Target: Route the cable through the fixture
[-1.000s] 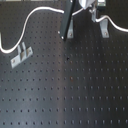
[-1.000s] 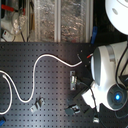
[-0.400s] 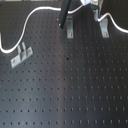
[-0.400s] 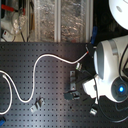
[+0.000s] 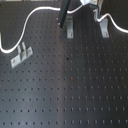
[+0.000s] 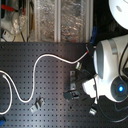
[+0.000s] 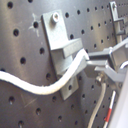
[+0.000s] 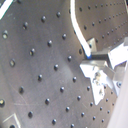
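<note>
The white cable (image 5: 41, 11) runs from the first exterior view's left edge and curves up to my gripper (image 5: 92, 4) at the top. In the second wrist view my gripper (image 7: 92, 62) is shut on the cable (image 7: 45, 87). The held stretch lies right against the bracket of a metal clip (image 7: 57, 37). A thinner run of cord beside the fingers carries a red band (image 7: 112, 107). The first wrist view shows the cable (image 8: 75, 22) coming down into the fingertips (image 8: 95, 60). In the second exterior view the cable (image 6: 50, 56) arcs toward the white arm (image 6: 107, 60).
Three metal clips stand on the black pegboard (image 5: 75, 90): one at the first exterior view's left (image 5: 20, 55), two near its top (image 5: 71, 29) (image 5: 104, 27). A dark tube (image 5: 62, 15) hangs by the middle clip. Shelves with clutter (image 6: 50, 20) line the board's far side in the second exterior view.
My gripper has shifted toward the top of the first exterior view, still shut on the cable. The cable's loop on the board has barely moved.
</note>
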Controlling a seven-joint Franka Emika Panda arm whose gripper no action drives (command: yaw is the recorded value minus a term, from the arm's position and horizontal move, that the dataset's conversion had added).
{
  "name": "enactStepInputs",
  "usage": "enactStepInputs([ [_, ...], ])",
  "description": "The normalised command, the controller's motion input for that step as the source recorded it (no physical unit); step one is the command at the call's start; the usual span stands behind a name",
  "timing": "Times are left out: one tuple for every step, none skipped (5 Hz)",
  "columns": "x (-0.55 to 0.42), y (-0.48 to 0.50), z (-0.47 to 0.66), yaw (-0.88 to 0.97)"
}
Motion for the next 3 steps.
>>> enactStepInputs([
  [-0.085, 0.197, 0.00, 0.09],
  [-0.313, 0.175, 0.00, 0.23],
  [-0.135, 0.209, 0.00, 0.04],
])
